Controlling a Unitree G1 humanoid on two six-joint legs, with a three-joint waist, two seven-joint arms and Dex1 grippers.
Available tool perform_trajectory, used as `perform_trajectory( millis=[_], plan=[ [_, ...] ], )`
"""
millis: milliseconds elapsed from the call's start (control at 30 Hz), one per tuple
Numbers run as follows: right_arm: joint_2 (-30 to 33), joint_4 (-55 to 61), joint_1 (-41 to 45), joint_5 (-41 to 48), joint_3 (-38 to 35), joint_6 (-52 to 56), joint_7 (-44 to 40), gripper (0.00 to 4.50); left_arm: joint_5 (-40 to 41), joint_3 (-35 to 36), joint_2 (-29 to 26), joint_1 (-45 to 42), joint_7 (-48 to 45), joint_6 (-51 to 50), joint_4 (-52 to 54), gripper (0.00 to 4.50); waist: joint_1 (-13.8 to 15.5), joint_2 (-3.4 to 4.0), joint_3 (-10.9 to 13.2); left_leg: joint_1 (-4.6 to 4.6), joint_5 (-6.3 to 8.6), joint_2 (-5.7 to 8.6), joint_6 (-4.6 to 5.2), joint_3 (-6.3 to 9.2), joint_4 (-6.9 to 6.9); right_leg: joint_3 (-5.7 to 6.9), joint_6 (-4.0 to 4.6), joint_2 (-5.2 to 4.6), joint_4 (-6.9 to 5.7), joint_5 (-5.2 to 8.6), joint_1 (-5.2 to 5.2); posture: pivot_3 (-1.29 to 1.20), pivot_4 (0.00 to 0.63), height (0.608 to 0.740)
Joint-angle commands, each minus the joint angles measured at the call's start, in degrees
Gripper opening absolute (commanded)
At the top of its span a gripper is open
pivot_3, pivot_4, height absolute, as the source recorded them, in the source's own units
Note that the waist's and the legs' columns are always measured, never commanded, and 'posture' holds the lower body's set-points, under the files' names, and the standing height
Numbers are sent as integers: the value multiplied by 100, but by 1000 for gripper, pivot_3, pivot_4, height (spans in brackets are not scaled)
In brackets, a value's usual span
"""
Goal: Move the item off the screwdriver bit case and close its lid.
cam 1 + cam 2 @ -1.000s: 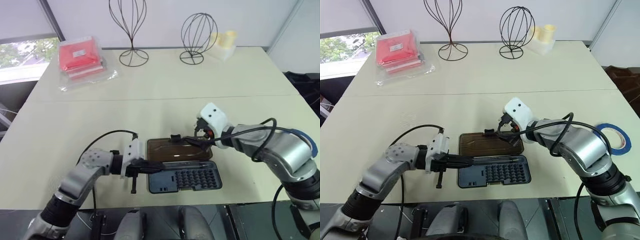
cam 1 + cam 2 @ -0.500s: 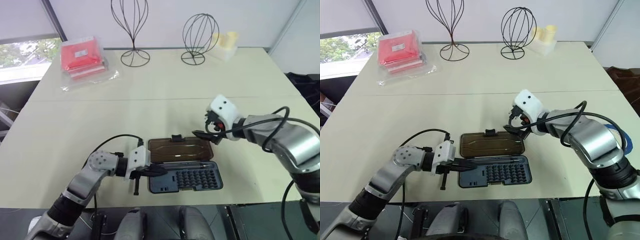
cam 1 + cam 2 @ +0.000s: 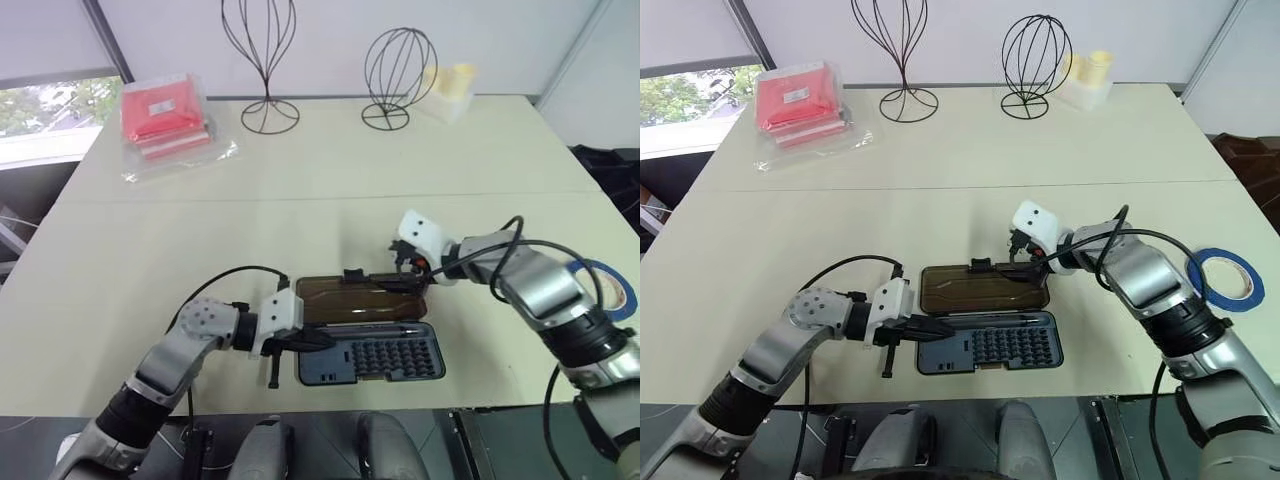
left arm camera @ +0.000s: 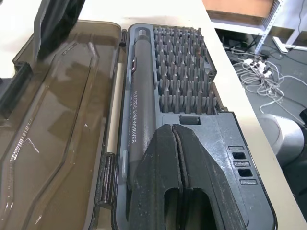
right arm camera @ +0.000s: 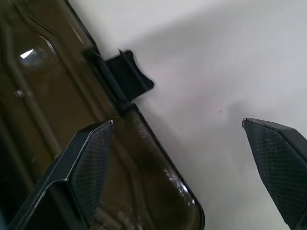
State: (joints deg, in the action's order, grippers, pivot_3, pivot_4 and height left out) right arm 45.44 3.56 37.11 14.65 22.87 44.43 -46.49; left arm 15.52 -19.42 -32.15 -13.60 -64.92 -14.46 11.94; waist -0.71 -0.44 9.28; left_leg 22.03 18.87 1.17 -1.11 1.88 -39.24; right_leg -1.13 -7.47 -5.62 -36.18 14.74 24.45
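Case (image 3: 370,355): open, near the table's (image 3: 300,200) front edge, nothing on top.
Lid (image 3: 350,297): lying flat, not shut yet.
Left gripper (image 4: 175,134): fingers pressed together, over the case's end.
Right gripper (image 3: 395,282): fingers spread at the lid's far edge.
Left to do: close the lid.

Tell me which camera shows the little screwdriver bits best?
The left wrist view: the bits stand close in clear rows. Both eye views show a small dark grid in the open case. The right wrist view faces the brown lid.
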Motion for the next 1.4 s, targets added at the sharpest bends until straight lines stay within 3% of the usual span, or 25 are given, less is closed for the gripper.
perform_trajectory(
  millis=[33,133,167,267,367,867,967,1033,1400],
  plan=[
    [-60,-178,156,-308,-13,-359,-219,4459,-158,19,-76,202,96,84,-220,0,-2,0,0,0,-2,0,-4,0,0,1,0,0,1,0,0,0,150,740],
    [-136,-426,168,-496,4,-562,-353,4459,-182,21,-85,300,116,244,-293,0,-5,1,-1,-5,-2,0,-3,1,1,0,0,0,0,0,-1,0,150,740],
    [-155,-512,177,-557,13,-635,-400,4223,-198,26,-83,338,120,323,-346,0,-6,1,-1,-7,-1,-1,-2,1,2,-1,0,0,0,0,-2,0,150,740],
    [-199,-654,178,-681,11,-742,-544,3213,-221,41,-87,409,134,508,-476,0,-6,1,-2,-20,0,-1,0,0,5,-1,0,0,-1,0,-12,0,150,740],
    [-199,-689,187,-799,71,-774,-695,1678,-223,48,-89,416,136,636,-592,0,-6,1,-2,-51,2,-1,2,0,9,-3,0,0,2,0,-43,0,150,740],
    [-550,-1668,374,-1375,444,-1205,-1564,1678,-227,48,-65,427,227,791,-690,0,-14,-1,-12,-144,6,-2,8,5,20,0,2,0,14,1,-137,0,150,740],
    [-650,-1905,428,-1495,461,-1323,-1647,851,-216,57,-78,449,264,752,-608,0,-23,-5,-20,-171,10,-5,13,7,23,0,3,2,17,2,-162,0,150,740],
    [-679,-1979,427,-1574,487,-1411,-1735,56,-211,74,-87,465,284,717,-551,0,-31,-11,-41,-176,10,-7,13,6,23,-1,3,2,16,2,-166,0,150,740],
    [-627,-1698,333,-2440,570,-2276,-1514,56,-39,222,-161,346,330,334,-374,0,-29,-31,-82,-180,10,-11,12,15,24,5,5,6,17,3,-170,0,150,740]
  ],
)
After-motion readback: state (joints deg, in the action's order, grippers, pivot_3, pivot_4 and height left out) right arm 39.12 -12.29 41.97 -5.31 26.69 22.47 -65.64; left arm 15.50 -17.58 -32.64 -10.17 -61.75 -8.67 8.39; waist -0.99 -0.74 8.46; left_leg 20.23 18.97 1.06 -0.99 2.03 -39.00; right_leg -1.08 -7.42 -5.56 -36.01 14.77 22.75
